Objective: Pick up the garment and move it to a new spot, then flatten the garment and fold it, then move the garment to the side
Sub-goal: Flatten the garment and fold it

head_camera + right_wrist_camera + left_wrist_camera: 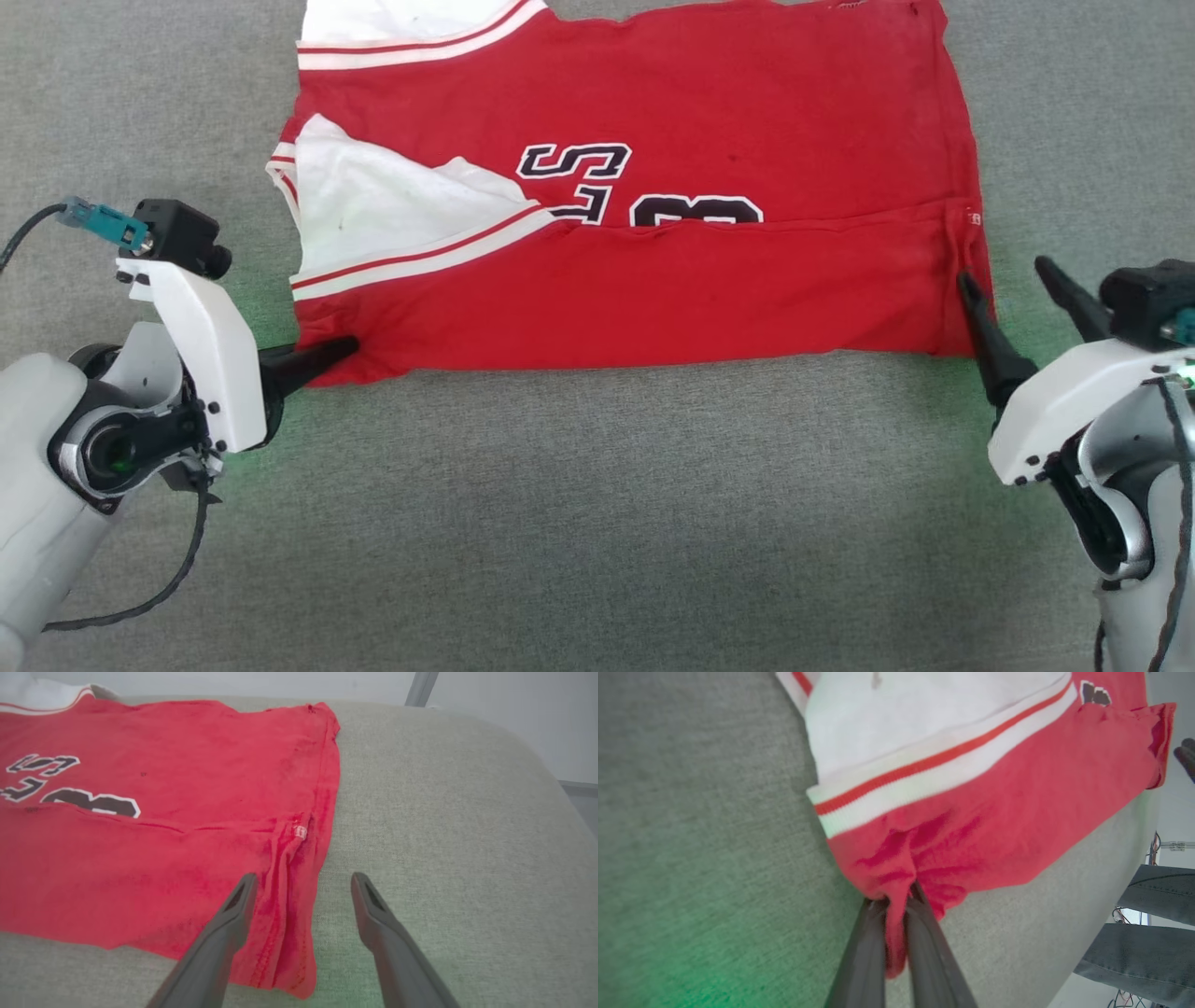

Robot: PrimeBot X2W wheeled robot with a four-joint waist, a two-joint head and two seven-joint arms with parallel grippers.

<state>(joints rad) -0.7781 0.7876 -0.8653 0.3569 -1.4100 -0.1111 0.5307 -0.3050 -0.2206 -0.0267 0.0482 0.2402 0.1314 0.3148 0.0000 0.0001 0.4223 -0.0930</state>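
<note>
The garment (653,289), a red shirt with white sleeves and stripe trim, lies partly folded on the grey surface, its near edge doubled over the dark lettering. My left gripper (345,349) is shut on the garment's near left corner; in the left wrist view the red cloth (952,826) bunches between the two dark fingers (866,952). My right gripper (1008,280) stands open at the near right corner. In the right wrist view one finger (233,914) lies over the red hem (289,933) and the other over bare grey surface.
Grey padded surface (597,523) stretches toward me below the shirt. Its right end curves away to a pale wall in the right wrist view. A person's legs in grey jeans (1148,933) stand beyond the surface's edge in the left wrist view.
</note>
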